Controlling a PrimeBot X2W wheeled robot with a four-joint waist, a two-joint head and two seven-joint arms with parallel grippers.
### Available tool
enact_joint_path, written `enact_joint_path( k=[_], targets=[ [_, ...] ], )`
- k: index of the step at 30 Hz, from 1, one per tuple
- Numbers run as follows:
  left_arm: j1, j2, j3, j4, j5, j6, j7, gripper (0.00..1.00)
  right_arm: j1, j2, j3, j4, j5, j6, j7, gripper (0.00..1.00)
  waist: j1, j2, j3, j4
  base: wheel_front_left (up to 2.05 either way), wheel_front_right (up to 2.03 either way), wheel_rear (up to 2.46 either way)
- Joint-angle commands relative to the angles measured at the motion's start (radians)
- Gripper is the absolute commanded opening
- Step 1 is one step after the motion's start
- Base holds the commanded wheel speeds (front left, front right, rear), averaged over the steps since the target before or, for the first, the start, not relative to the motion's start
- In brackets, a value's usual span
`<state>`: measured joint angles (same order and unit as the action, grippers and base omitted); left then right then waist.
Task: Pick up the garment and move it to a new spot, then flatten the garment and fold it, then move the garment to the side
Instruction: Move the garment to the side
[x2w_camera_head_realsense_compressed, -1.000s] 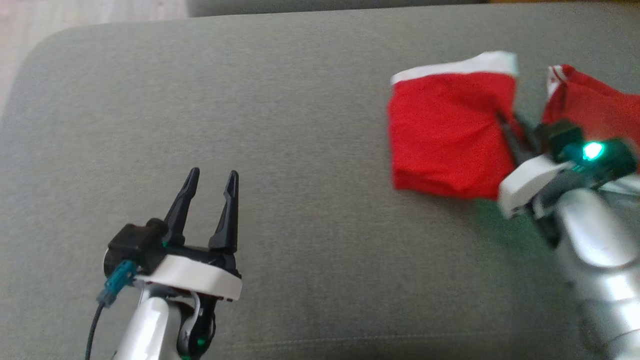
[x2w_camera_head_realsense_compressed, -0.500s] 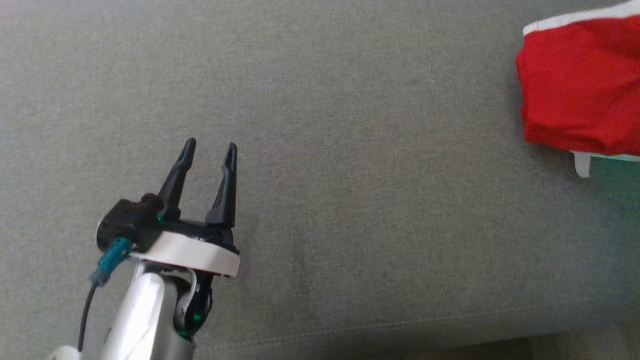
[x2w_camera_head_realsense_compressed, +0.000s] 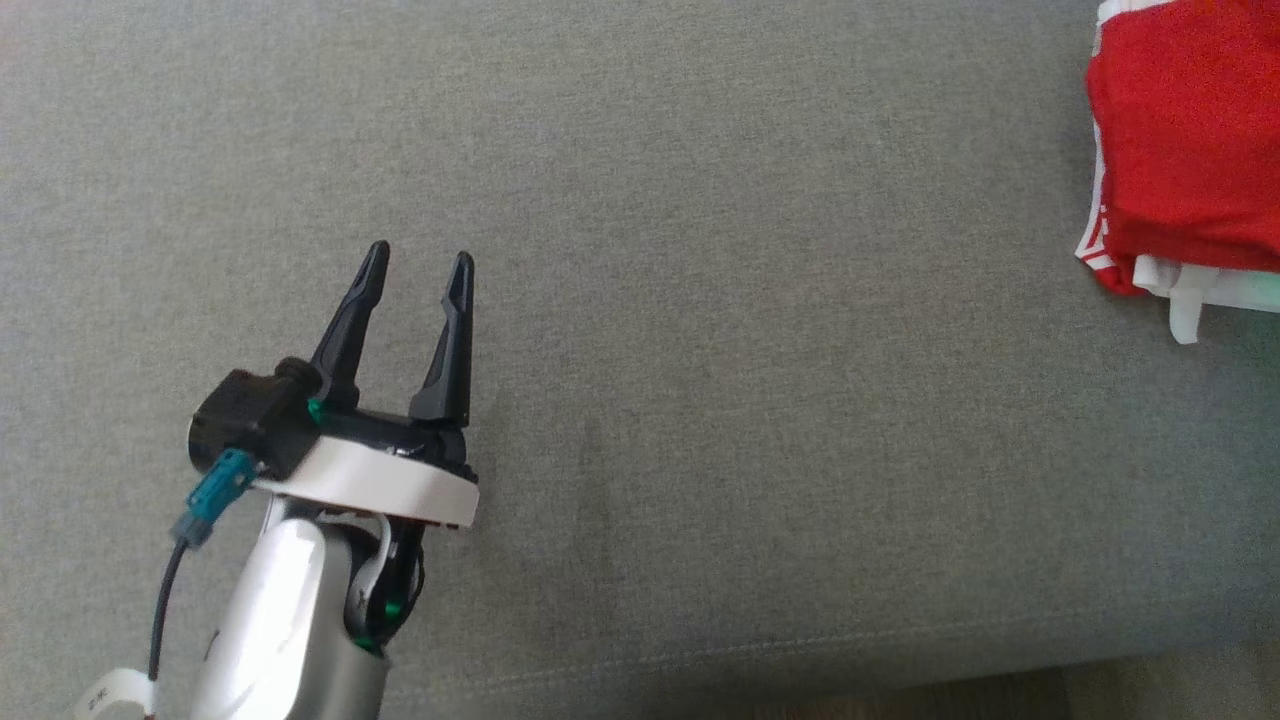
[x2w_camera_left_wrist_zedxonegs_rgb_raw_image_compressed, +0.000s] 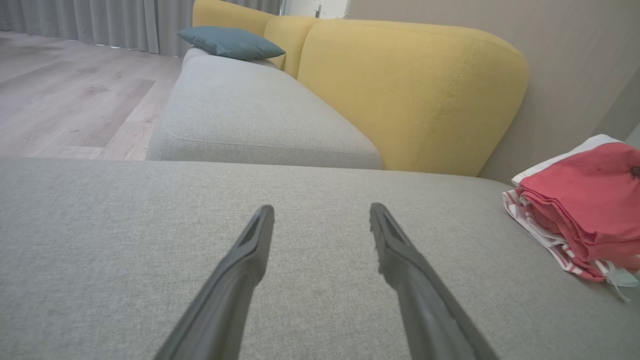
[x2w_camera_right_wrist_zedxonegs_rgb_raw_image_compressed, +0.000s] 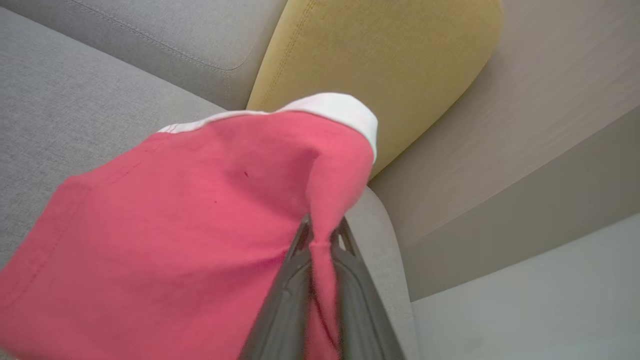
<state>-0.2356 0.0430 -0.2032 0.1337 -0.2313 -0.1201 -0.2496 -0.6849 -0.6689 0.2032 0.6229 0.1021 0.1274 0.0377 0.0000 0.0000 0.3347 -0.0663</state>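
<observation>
- garment (x2w_camera_head_realsense_compressed: 1190, 150): red with white trim, folded into a layered stack at the far right edge of the head view and cut off by the frame there.
- left wrist view has the same stack (x2w_camera_left_wrist_zedxonegs_rgb_raw_image_compressed: 585, 210) lying on the grey sofa seat (x2w_camera_left_wrist_zedxonegs_rgb_raw_image_compressed: 150, 225), near the seat's right end and close to the wall. the yellow backrest (x2w_camera_left_wrist_zedxonegs_rgb_raw_image_compressed: 410, 90) stands beyond the seat.
- left claw (x2w_camera_head_realsense_compressed: 420, 252): released, fingers spread with nothing between them, low over bare seat fabric at the lower left of the head view.
- key relation: garment lies well apart from the left claw, off to its right and a little ahead. a wide stretch of bare seat sits between them.
- right claw (x2w_camera_right_wrist_zedxonegs_rgb_raw_image_compressed: 324, 225): clenched on a pinch of red cloth, per the right wrist view. most of the fabric spreads to the left of the fingers, white band at the top.
- cannot tell from that view whether the stack is lifted or resting where it is gripped.
- long axis: hard to fix, since the head view clips the stack. in the left wrist view the folded edges seem to run away toward the wall.
- judgement: fold looks done and the move to the side is in hand. right arm is nearer and already has the grip, so the shift is its job and the left claw has no part unless the layers slip.
</observation>
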Motion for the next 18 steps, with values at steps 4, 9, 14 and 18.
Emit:
enact_joint_path(
  k=[4, 9, 14, 18],
  targets=[
    [-0.016, 0.007, 0.04, -0.028, -0.006, -0.004, -0.012, 1.0, 0.031, -0.019, -0.031, -0.051, -0.035, 0.003, -0.009, 0.0, 0.0, 0.0, -0.005, -0.003, 0.0, 0.0, 0.0],
    [-0.015, 0.007, 0.038, -0.028, -0.004, -0.005, -0.012, 1.0, 0.043, -0.008, -0.04, -0.064, -0.043, 0.003, 0.003, 0.0, 0.0, 0.0, -0.012, -0.006, 0.0, 0.0, 0.0],
    [-0.011, 0.007, 0.043, -0.028, 0.001, -0.006, -0.012, 1.0, 0.052, 0.007, -0.054, -0.08, -0.023, 0.003, 0.004, 0.45, 0.0, 0.0, -0.012, -0.01, 0.0, 0.0, 0.0],
    [-0.008, 0.007, 0.045, -0.025, 0.003, -0.006, -0.012, 1.0, 0.058, 0.017, -0.063, -0.088, -0.008, 0.003, 0.0, 0.99, 0.0, 0.0, -0.014, -0.013, 0.0, 0.0, 0.0]
  ],
)
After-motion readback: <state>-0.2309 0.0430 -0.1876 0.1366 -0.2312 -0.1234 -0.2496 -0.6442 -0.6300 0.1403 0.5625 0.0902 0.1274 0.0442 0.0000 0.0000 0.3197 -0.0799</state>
